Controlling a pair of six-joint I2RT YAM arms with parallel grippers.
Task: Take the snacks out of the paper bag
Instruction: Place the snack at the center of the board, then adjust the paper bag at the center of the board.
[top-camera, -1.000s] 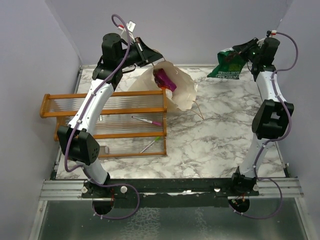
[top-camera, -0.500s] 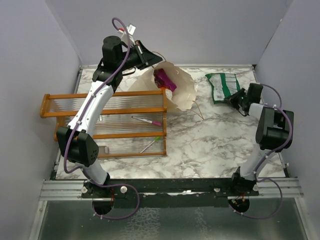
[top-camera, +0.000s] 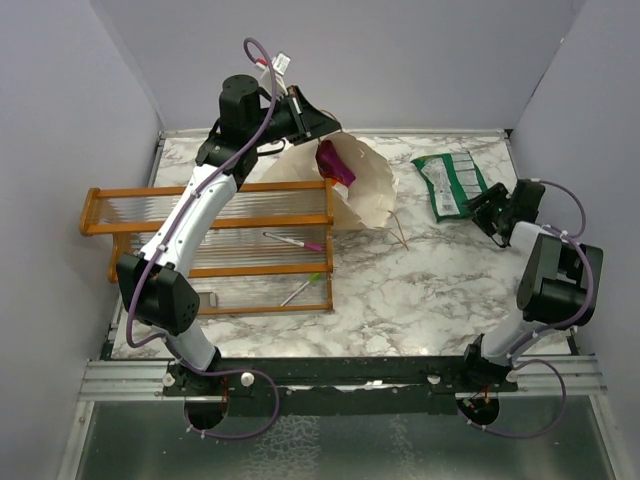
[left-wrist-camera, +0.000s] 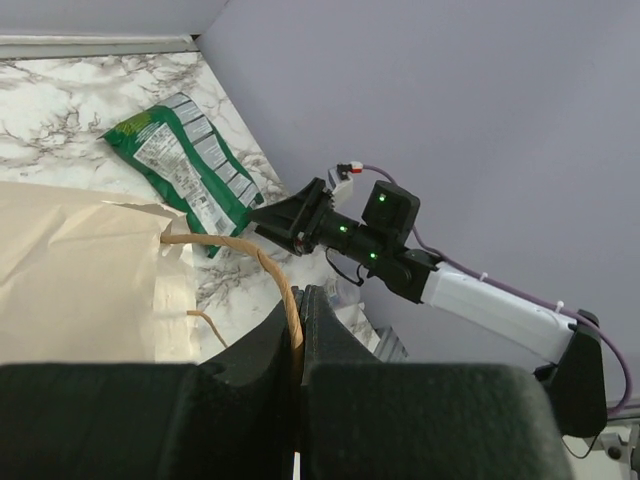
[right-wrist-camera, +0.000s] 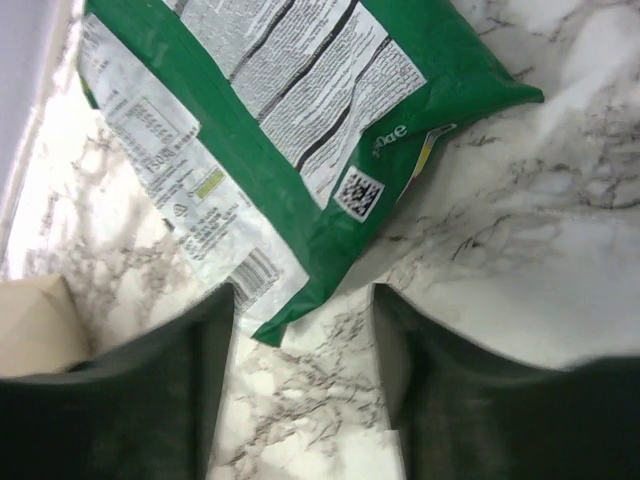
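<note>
A tall cream paper bag (top-camera: 362, 187) lies tipped on its side at the far middle of the grey-veined white marble tabletop (top-camera: 430, 285), its mouth turned to the right. It rests just beside the right end of the orange wooden rack with clear ribbed shelves (top-camera: 205, 245). A crinkly magenta foil packet (top-camera: 334, 163) shows inside the mouth. The left arm (top-camera: 190, 222) reaches over the rack to the bag's upper rim, and the left jaws are pressed together, pinching the bag's thin brown twine loop handle (left-wrist-camera: 262, 262). A flat green-and-white printed snack packet (right-wrist-camera: 270, 120) lies outside the bag, on the tabletop well to its right, near the far right corner. The right jaws sit low at this packet's near edge, spread apart, with the packet's corner lying in the gap between them and not pinched
</note>
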